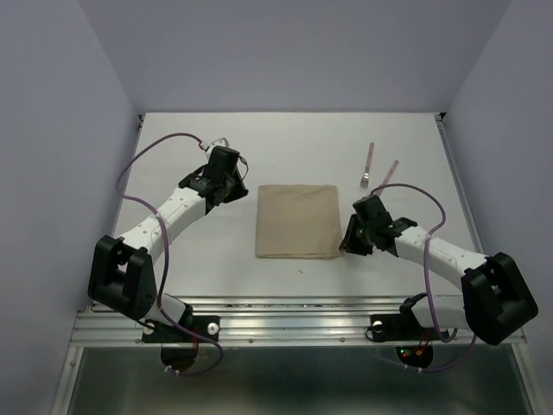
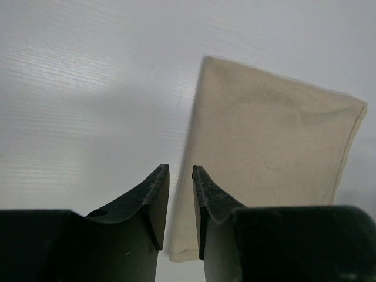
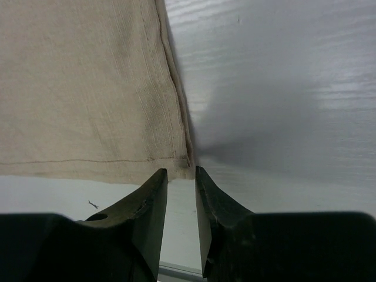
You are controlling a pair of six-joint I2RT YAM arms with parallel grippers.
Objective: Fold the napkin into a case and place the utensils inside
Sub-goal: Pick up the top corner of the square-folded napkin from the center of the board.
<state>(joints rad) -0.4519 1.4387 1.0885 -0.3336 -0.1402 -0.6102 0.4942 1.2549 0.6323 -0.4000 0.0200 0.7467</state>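
Tan napkin lies folded flat at mid-worktop between two bent arms. The left end effector sits beside its left edge and the right end effector at its near right corner, both with fingers slightly apart and gripping nothing. Only the top view shows the utensils, lying beyond the right arm, clear of the cloth.

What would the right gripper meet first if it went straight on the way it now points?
Most likely the napkin: its near right corner lies just ahead of the right gripper. Depth is unclear, so it might instead land on the bare table beside that corner.
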